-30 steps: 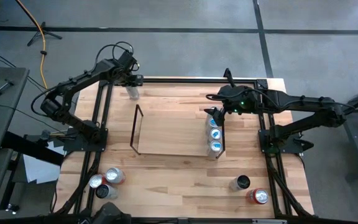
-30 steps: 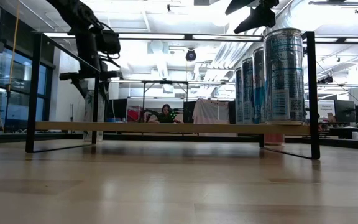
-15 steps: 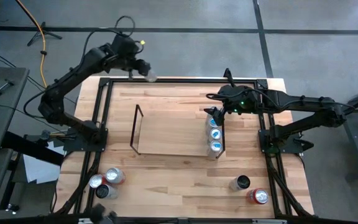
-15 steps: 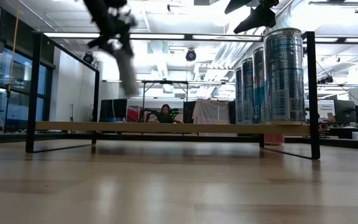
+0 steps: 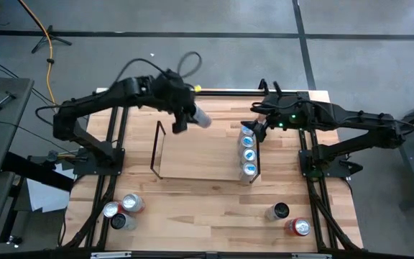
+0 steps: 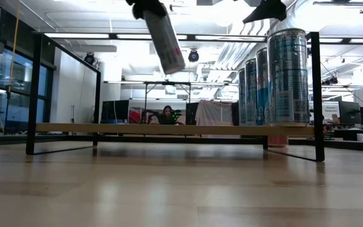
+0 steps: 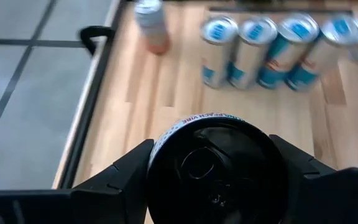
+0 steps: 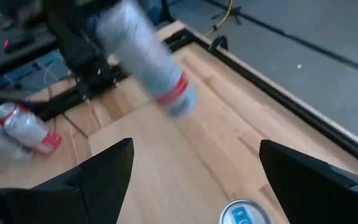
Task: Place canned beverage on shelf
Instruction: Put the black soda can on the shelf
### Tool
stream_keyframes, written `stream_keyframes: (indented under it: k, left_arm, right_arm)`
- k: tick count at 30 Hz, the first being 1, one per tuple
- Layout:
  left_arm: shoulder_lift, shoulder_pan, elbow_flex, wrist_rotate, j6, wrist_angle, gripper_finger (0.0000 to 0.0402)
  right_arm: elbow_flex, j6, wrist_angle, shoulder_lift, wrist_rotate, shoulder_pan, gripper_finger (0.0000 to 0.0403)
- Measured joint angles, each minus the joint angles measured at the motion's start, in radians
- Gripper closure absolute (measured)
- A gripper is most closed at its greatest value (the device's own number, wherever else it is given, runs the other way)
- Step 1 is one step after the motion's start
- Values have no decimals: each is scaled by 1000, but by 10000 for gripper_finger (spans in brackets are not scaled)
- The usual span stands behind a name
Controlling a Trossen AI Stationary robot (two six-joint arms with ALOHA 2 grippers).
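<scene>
A silver can with a red band (image 5: pixel 201 118) hangs tilted in the air over the far left part of the shelf (image 5: pixel 200 155), with my left gripper (image 5: pixel 187 114) shut on it. In the low view the can (image 6: pixel 166 41) is high above the light-wood board (image 6: pixel 169 128). A row of blue-and-silver cans (image 5: pixel 249 154) stands on the shelf's right end. My right gripper (image 5: pixel 259 128) hovers open over the far end of that row, with nothing between its fingers. My left gripper pinches the can's round side (image 7: pixel 161 144) between its two fingers (image 7: pixel 127 172), near the can's upper end. The fingers slant down from the table's far left and lie across the can. The can is lifted clear and tilted, its banded lower end (image 6: pixel 176 62) toward the table's right.
Several loose cans (image 5: pixel 123 208) lie near the table's near left corner, and two more (image 5: pixel 287 219) near the near right corner. Black wire frames (image 5: pixel 156 150) stand at the shelf's short ends. The board between the left frame and the row of cans is bare.
My left gripper has lifted the silver can from the table's far left edge and carried it up, rightward and nearer, over the shelf. Its wrist has rolled, and the can, upright before, now hangs tilted. The right gripper has barely moved.
</scene>
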Motion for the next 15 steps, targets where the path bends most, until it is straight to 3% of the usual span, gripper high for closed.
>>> stream_keyframes:
  k: [3,9,15]
  left_arm:
    - [71,-41,65,-10,49,-48,202]
    - [262,-88,311,-10,189,-177,202]
    - [409,-99,421,89,294,-216,202]
  right_arm:
    - [0,25,-1,-31,29,0,68]
    - [1,33,-8,-65,54,0,68]
    - [1,38,-14,-67,54,0,68]
